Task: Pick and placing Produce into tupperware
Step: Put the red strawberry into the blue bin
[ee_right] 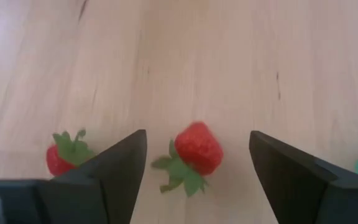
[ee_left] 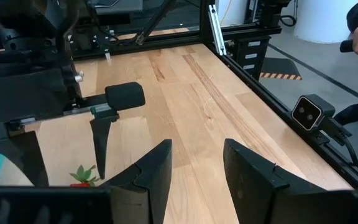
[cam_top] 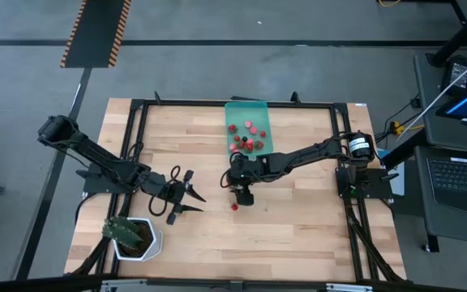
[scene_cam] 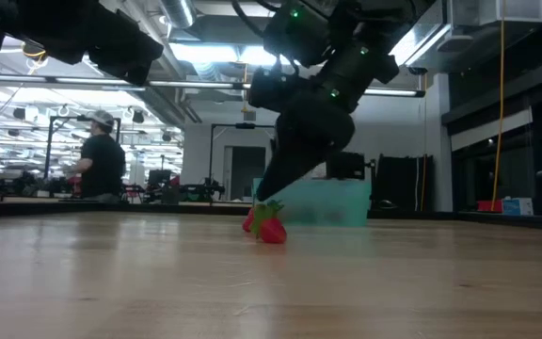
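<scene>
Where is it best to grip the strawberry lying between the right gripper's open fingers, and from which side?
Probably from straight above, closing on the red body of the strawberry, not its leafy cap. It lies on its side on the table, and the right gripper already straddles it.

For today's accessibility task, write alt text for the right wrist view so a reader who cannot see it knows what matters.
The right gripper hangs open over the wooden table, its two dark fingers on either side of a red strawberry with a green top. A second strawberry lies on the wood just outside one finger.
</scene>
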`<state>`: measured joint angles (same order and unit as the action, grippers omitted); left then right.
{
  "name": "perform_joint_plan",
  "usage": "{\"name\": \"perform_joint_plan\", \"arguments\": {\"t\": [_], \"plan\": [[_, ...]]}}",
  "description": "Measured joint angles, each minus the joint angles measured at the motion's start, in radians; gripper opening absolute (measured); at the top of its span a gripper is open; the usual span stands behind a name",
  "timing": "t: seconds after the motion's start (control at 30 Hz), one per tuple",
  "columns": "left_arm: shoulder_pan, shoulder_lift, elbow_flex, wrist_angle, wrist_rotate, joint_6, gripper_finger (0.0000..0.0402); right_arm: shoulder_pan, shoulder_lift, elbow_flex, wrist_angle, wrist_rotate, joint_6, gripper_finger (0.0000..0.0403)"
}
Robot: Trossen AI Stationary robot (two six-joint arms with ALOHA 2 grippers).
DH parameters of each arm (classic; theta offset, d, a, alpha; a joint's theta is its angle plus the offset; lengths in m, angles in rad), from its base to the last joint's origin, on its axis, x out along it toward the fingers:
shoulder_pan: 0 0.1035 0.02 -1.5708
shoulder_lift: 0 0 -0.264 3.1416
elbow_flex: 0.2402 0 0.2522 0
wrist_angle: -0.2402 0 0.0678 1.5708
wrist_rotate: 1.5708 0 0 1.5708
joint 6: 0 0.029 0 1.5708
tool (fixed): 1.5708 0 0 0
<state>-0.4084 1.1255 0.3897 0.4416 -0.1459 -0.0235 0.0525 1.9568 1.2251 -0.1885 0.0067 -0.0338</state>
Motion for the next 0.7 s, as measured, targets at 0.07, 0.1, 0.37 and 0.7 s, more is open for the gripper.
{"name": "perform_joint_plan", "arguments": {"t": [0.07,0.1,0.37,0.7], "plan": [[0.000,0.000,0.000,0.000,0.000,0.000,0.0137,0.000,0.000,0.000,0.018,0.000,-0.001,0.0283],[0.000,0.000,0.000,0.000,0.000,0.000,0.0137,0.000,0.000,0.000,0.021,0.000,-0.001,0.0283],[0.000,0.000,0.000,-0.004,0.000,0.000,0.0137,-0.003,0.068,-0.001,0.043,0.000,-0.013,0.0283],[0.000,0.000,0.000,-0.008,0.000,0.000,0.0137,-0.004,0.080,-0.001,0.051,0.000,-0.023,0.0282]]}}
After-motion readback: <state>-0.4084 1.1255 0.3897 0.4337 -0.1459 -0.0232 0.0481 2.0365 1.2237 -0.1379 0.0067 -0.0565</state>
